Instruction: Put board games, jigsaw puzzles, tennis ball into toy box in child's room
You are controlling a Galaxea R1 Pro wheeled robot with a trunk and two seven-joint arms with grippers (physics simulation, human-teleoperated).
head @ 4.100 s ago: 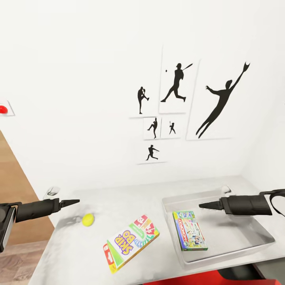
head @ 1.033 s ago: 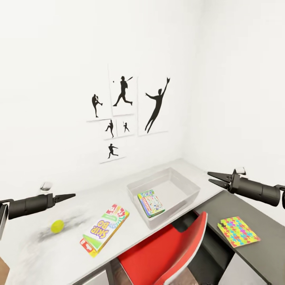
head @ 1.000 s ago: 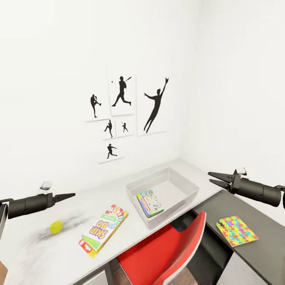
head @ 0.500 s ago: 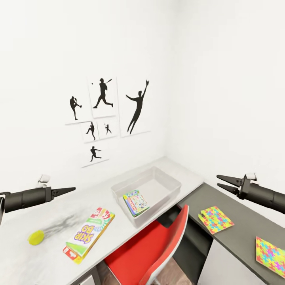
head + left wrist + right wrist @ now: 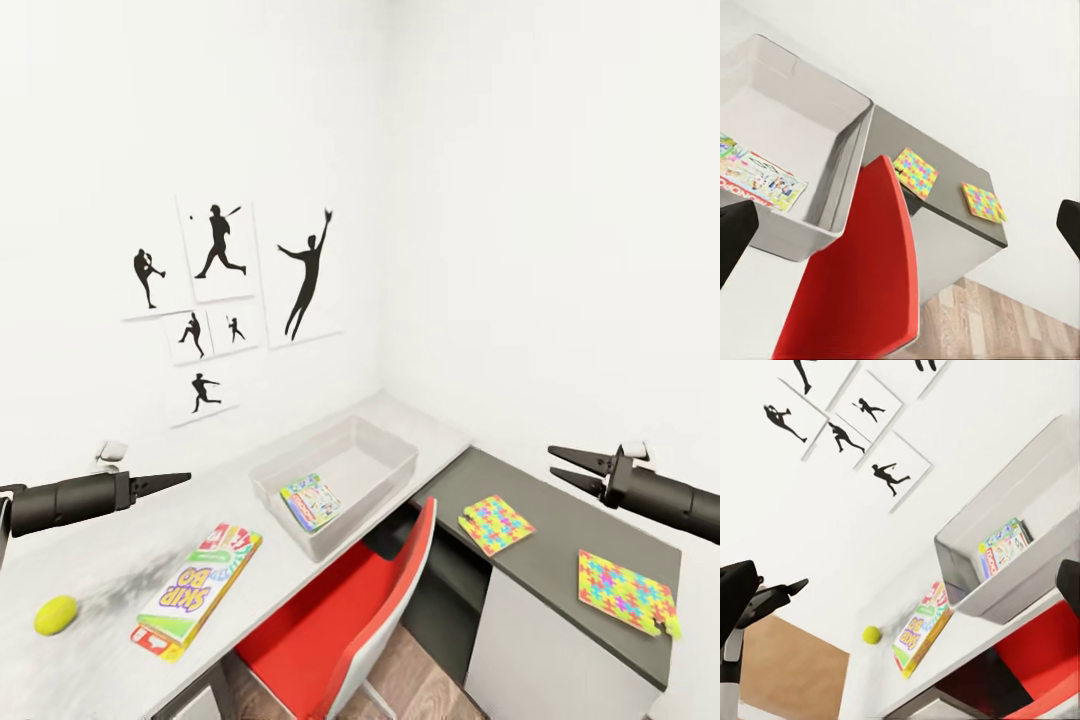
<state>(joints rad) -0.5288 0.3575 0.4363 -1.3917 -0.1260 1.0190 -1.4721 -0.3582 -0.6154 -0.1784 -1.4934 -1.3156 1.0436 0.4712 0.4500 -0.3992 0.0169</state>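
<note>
The green-blue board game (image 5: 311, 503) lies flat inside the toy box (image 5: 395, 468), its lower edge dimmed behind the translucent wall — its print reading MONOPOLY. The red chair (image 5: 345, 630) hides the counter's (image 5: 300, 570) front edge and is cut off by the frame's bottom.

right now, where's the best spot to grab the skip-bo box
Probably across its narrow width, from above. The Skip-Bo box lies flat on the table, one short end near the front edge, so side access is poor; the open right gripper could straddle its long edges.
</note>
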